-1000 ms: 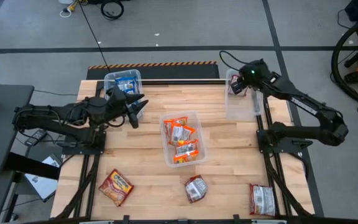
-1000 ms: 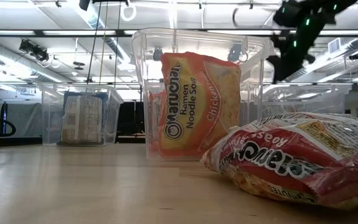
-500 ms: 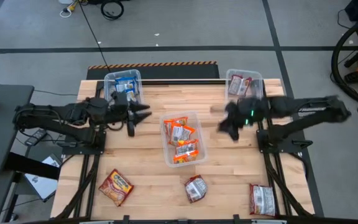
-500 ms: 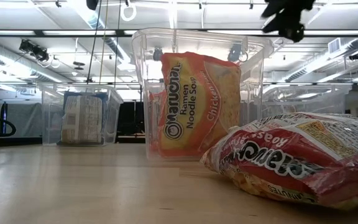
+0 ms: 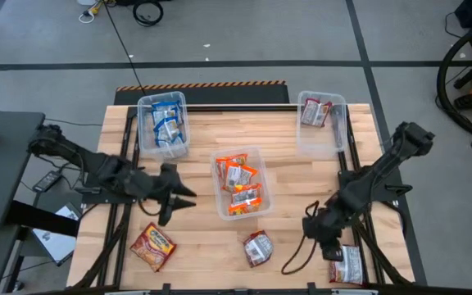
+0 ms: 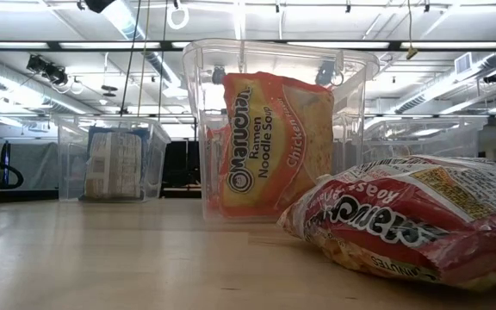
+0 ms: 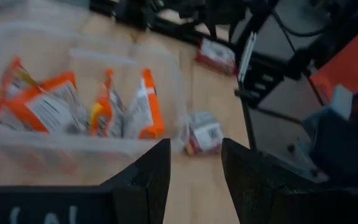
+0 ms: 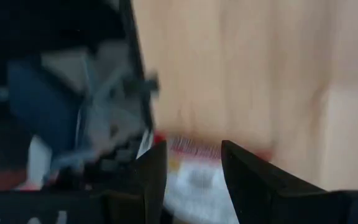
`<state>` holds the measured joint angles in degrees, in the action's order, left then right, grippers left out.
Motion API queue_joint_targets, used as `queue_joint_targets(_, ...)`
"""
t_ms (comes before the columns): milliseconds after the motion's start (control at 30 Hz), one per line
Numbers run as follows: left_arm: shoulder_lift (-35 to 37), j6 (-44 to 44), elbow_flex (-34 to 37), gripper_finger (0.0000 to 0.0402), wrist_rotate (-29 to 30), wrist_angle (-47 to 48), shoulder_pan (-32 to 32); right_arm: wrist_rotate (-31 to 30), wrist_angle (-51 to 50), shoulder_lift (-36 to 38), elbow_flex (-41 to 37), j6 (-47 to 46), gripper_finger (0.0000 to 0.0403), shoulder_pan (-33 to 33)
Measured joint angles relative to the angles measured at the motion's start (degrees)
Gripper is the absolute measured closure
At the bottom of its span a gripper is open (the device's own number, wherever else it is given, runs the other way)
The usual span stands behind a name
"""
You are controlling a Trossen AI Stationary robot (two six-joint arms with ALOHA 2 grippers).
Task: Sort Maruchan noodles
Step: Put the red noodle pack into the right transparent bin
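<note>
Several Maruchan noodles packets lie loose near the table's front edge: an orange-red one (image 5: 152,246) at the left, a dark red one (image 5: 258,247) in the middle (image 6: 403,220), and another dark red one (image 5: 347,264) at the right. My left gripper (image 5: 180,197) hovers open and empty, left of the centre bin (image 5: 220,184), whose orange packets (image 7: 73,106) it faces. My right gripper (image 5: 324,236) hangs open and empty well above the right dark red packet (image 8: 191,171), pointing down at it. Neither gripper shows in the low view.
A clear bin with blue packets (image 5: 162,123) stands far left. A clear bin with a dark red packet (image 5: 318,115) stands far right. The centre bin holds orange packets (image 6: 274,146). A dark cable loop (image 5: 297,256) hangs by my right gripper. Bare wood lies between bins and loose packets.
My right gripper has swung fast from over the far right bin toward the table's near edge, tipping downward, and now hangs above the right dark red packet. My left gripper has moved from beside the blue-packet bin toward the near edge and a little down. No packet has moved.
</note>
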<state>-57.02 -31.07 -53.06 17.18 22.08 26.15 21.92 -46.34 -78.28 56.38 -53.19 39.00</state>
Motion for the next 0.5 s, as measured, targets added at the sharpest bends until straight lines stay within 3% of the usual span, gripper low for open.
queue_joint_targets(67,-0.73,-2.39,0.0,0.0253,1.35,0.71,2.89,3.45,-3.88,-2.15,-0.04,-0.83,0.0245,1.09)
queue_joint_targets(233,-2.21,-8.46,0.0,0.0253,4.62,1.77,10.14,5.49,-7.35,-1.84,-3.61,1.73,0.0244,4.07)
queue_joint_targets(500,-2.66,-17.02,0.0,0.0253,10.81,4.23,19.76,9.06,5.24,1.22,-16.04,-1.97,0.0243,5.66)
